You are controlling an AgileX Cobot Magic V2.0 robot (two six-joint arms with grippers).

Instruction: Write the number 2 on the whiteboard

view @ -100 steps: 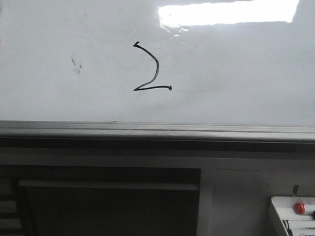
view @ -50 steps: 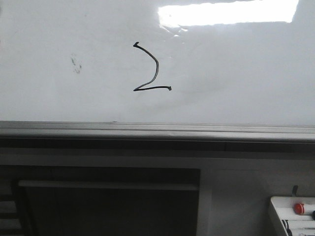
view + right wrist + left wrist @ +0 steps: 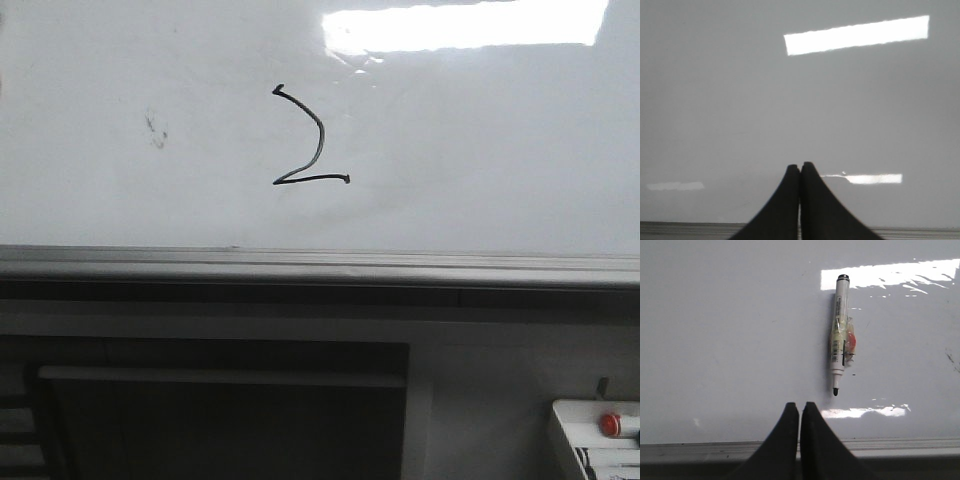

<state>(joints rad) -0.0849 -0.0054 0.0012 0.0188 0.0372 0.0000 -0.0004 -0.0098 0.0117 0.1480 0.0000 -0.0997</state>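
Number 2 (image 3: 308, 138), thin black angular strokes, flat base, on whiteboard (image 3: 480, 150)

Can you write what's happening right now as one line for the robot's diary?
thin black hand-drawn number 2: drawn on glossy whiteboard | white uncapped marker: lying loose | left gripper: shut, empty | right gripper: shut, empty
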